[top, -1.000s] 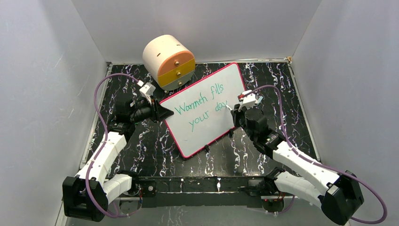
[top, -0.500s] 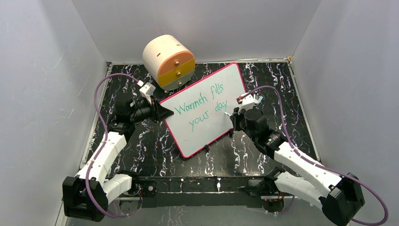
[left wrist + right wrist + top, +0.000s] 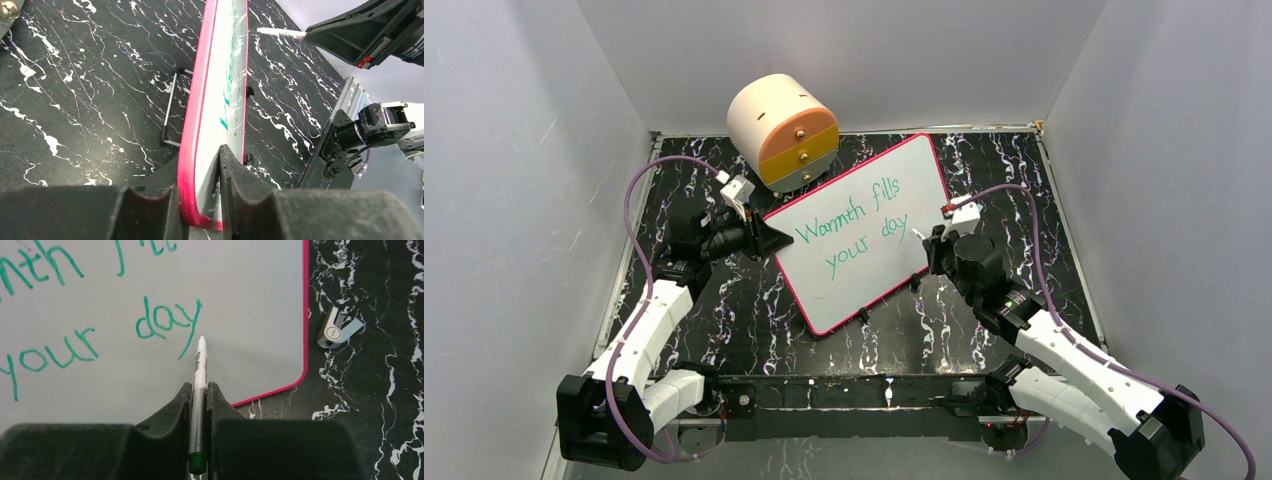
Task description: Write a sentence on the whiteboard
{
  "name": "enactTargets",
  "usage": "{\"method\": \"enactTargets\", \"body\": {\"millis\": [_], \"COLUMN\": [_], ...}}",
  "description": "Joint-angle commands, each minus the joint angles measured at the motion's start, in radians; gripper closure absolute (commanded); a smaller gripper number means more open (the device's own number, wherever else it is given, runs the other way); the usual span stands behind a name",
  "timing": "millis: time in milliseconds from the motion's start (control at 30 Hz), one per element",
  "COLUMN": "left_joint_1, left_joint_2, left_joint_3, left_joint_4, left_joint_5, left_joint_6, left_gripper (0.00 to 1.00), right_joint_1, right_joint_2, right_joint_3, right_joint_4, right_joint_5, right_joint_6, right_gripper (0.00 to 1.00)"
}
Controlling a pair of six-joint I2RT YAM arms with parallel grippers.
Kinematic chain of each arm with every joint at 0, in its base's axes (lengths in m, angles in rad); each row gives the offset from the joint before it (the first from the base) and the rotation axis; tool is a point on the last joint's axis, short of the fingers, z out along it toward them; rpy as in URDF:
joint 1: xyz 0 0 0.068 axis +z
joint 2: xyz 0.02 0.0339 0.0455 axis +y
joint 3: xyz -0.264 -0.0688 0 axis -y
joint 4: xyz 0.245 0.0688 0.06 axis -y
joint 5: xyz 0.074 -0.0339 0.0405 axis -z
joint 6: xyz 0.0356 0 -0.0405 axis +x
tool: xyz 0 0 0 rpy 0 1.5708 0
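- Nearest, the two arms rise from the front edge of the black, white-veined table [image 3: 984, 170], the left arm reaching forward on its side and the right arm on its own.
- The right end effector [image 3: 199, 387] is clamped on a slim white marker [image 3: 200, 365], its fingers pressed against the barrel from both sides and the green butt end showing between them.
- The marker's tip sits just beside the tail of the "y" in "day"; whether it touches the surface I cannot tell.
- The left end effector [image 3: 202, 190] is clamped on the whiteboard [image 3: 864, 290], one finger on the written face and one on the back, gripping the red-pink rim at the board's left edge.
- The whiteboard lies between the two end effectors in the middle of the table, turned at a slant, with small black clips [image 3: 864, 315] along its near edge.
- The sentence [image 3: 849, 235] runs across the board in green: "Warmth fills" above "your day".
- A small grey-white stapler [image 3: 334, 331] lies on the table just beyond the board's right rim.
- A thin wire bracket [image 3: 170, 107] sits on the table behind the board.
- Farthest back, a cream cylindrical drawer unit [image 3: 784, 130] with orange, yellow and grey fronts stands near the board's far edge.
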Motion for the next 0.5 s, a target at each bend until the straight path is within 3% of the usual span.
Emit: {"method": "enactTargets", "body": {"millis": [0, 467], "left_joint_1": [-0.023, -0.022], "left_joint_2": [0.051, 0.051], "left_joint_3": [-0.056, -0.057], "left_joint_4": [-0.183, -0.183], "left_joint_5": [-0.141, -0.142], "left_joint_6": [0.168, 0.170], "left_gripper": [1.00, 1.00], "right_joint_1": [-0.006, -0.070], "right_joint_2": [-0.012, 0.080], "right_joint_3": [0.006, -0.006], "right_joint_4": [0.138, 0.264], "right_joint_5": [0.113, 0.027], "right_joint_6": [0.001, 0.005], "right_gripper": [1.00, 1.00]}}
